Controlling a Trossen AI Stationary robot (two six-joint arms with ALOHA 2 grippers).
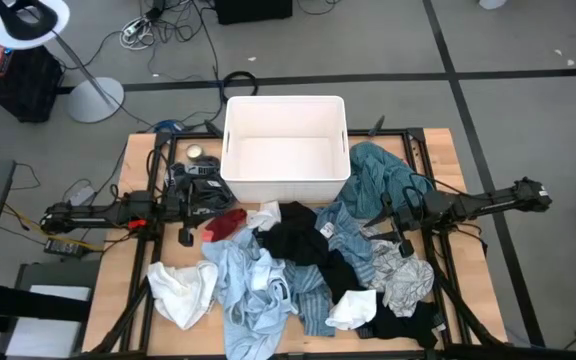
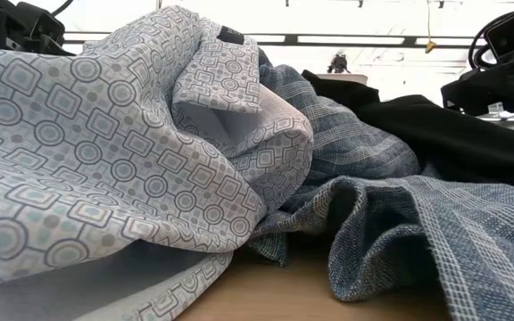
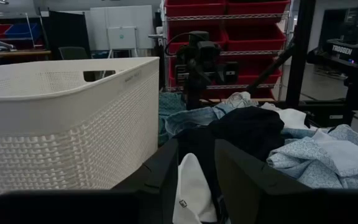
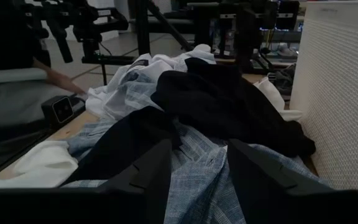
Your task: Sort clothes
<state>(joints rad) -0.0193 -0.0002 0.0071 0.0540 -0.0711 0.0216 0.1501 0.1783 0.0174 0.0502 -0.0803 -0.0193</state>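
The clothes (image 1: pixel 288 270) lie in a loose pile across the middle and near part of the wooden table: light blue shirts (image 1: pixel 253 290), a black garment (image 1: pixel 303 240), a teal one (image 1: pixel 378 175), white pieces (image 1: pixel 183 290) and a small red one (image 1: pixel 226 223). My left gripper (image 1: pixel 208 203) hangs level at the pile's left edge, open, with a white garment (image 3: pixel 191 186) lying beyond its fingers. My right gripper (image 1: pixel 386 215) hangs level at the pile's right side, open, facing black cloth (image 4: pixel 229 106) and light blue checked cloth (image 4: pixel 197 180).
A white plastic bin (image 1: pixel 286 102) stands at the table's far middle, close beside both grippers (image 3: pixel 61 118) (image 4: pixel 344 93). Cables and small items (image 1: pixel 196 160) lie left of the bin. Bare wood (image 1: pixel 108 290) shows at the near left. A lamp stand (image 1: pixel 93 98) is on the floor.
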